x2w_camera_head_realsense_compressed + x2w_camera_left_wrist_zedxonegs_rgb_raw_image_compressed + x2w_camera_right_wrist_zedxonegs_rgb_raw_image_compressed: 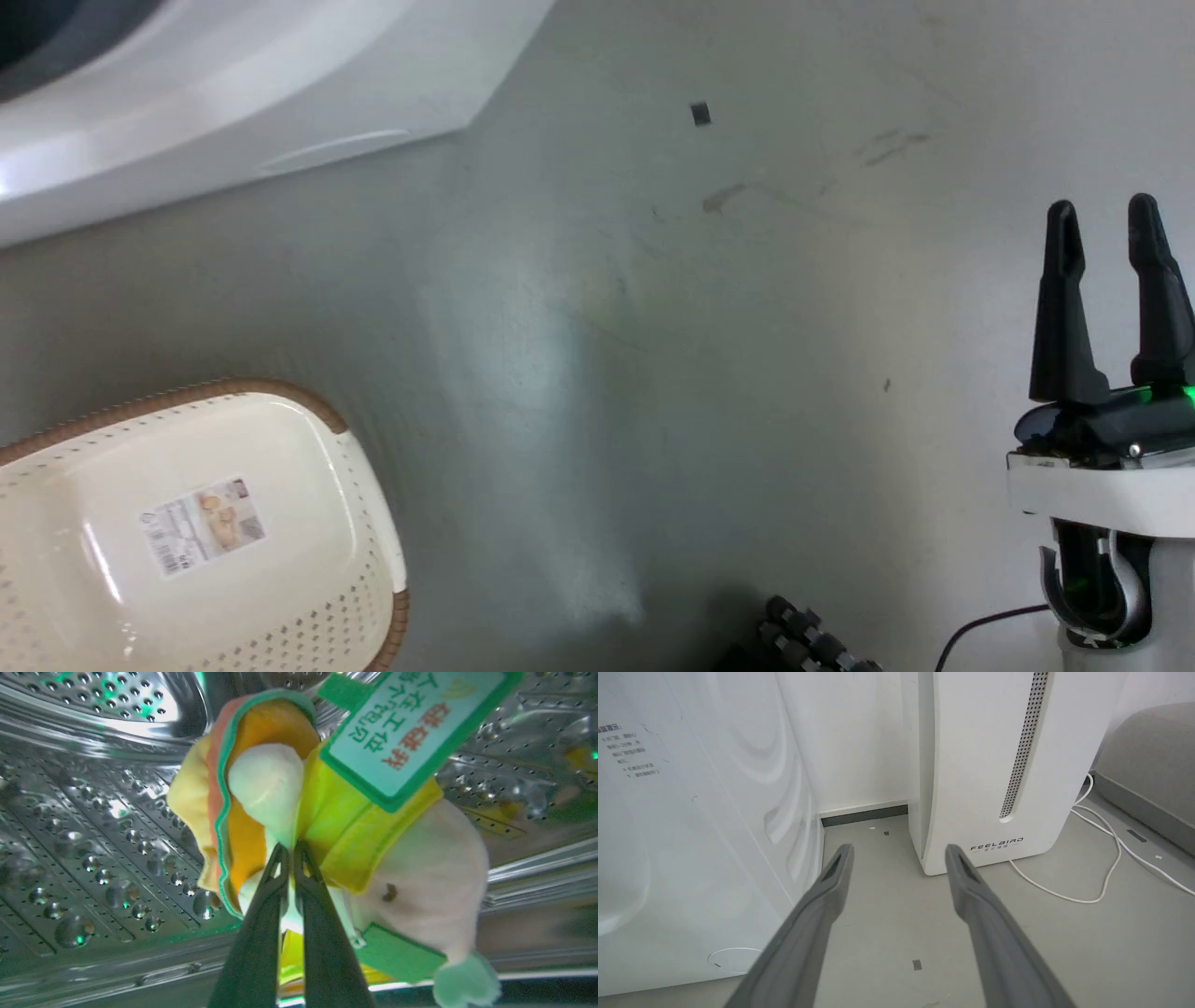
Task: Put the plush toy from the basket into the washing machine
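- Steel surrounds the work: the perforated drum (93, 826) of the washing machine (233, 84) lies behind the plush toy (336, 826) on every side, so the toy is already inside the machine.
- The left hand (290, 851) is clenched on the toy. Its two dark fingers are pressed almost together on a thin fold between a pale pink part and the yellow cloth.
- I cannot tell whether the toy rests on the drum wall or hangs clear of it.
- The step in hand looks like the release, and the task seems nearly done: the basket (187, 392) sits on the floor (653, 373) with nothing in it but its paper label.
- To do it well, spread the fingers wide rather than a crack. The pinch is on soft cloth, which may cling to the pads.
- The green-edged tag (406, 728) lies near the fingers, so check that it does not catch on a finger as they part.
- Pull the arm back along its own line only once the toy has dropped free, or it may be dragged out over the door ring.
- The right hand (1103, 207) is released, its fingers apart and holding nothing. It is over bare floor well away from the basket, and needs no part in this.
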Robot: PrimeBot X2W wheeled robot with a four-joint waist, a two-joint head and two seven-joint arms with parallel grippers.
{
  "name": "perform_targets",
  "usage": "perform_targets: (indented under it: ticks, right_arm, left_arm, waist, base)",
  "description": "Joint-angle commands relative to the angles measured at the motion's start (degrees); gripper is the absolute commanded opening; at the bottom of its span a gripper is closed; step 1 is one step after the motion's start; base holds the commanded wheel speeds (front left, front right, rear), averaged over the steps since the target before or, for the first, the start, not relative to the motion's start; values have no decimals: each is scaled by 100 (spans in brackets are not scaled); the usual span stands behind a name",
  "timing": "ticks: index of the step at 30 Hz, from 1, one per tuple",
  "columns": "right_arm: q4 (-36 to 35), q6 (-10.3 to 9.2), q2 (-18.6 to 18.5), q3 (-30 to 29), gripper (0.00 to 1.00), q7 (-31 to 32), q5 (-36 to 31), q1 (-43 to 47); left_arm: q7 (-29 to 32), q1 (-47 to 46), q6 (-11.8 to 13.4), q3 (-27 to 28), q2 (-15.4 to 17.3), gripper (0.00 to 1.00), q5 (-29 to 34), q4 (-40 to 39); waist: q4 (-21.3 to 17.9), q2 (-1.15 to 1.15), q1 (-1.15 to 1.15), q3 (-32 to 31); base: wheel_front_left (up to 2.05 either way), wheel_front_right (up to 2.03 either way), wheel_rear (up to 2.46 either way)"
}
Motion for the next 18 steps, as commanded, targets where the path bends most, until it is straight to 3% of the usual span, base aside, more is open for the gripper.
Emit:
perform_targets:
  ticks: [1, 7, 12, 13, 14, 15, 18]
  right_arm:
    - [14, -5, -1, 37, 100, -24, 67, -110]
    - [38, -5, -1, 92, 100, -24, 138, -187]
    - [83, -5, -1, 47, 100, -24, 132, -234]
    - [90, -5, -1, 31, 100, -24, 134, -252]
    - [93, -5, -1, 18, 100, -24, 133, -268]
    - [96, -5, -1, 6, 100, -24, 119, -282]
    - [102, -5, -1, -22, 100, -24, 12, -299]
  left_arm:
    - [277, -218, -10, -1, 16, 0, -25, 62]
    - [1047, -426, 118, 82, 50, 0, -133, 254]
    - [1246, -296, 127, 110, 63, 0, -251, 277]
    - [1155, -259, 103, 105, 83, 4, -269, 252]
    - [1064, -214, 76, 93, 110, 72, -279, 245]
    - [987, -160, 57, 93, 123, 100, -304, 267]
    - [725, -52, 55, 144, 97, 100, -418, 354]
  waist:
    - [-152, 0, -1, 210]
    - [-238, 0, -1, 367]
    - [-201, 0, -1, 379]
    - [-180, 0, -1, 364]
    - [-157, 0, -1, 341]
    - [-126, 0, -1, 298]
    - [-13, 0, -1, 133]
  base:
    - [0, 0, 0]
    - [0, 0, 0]
    - [0, 0, 0]
    - [0, 0, 0]
    - [0, 0, 0]
    - [0, 0, 0]
    - [0, 0, 0]
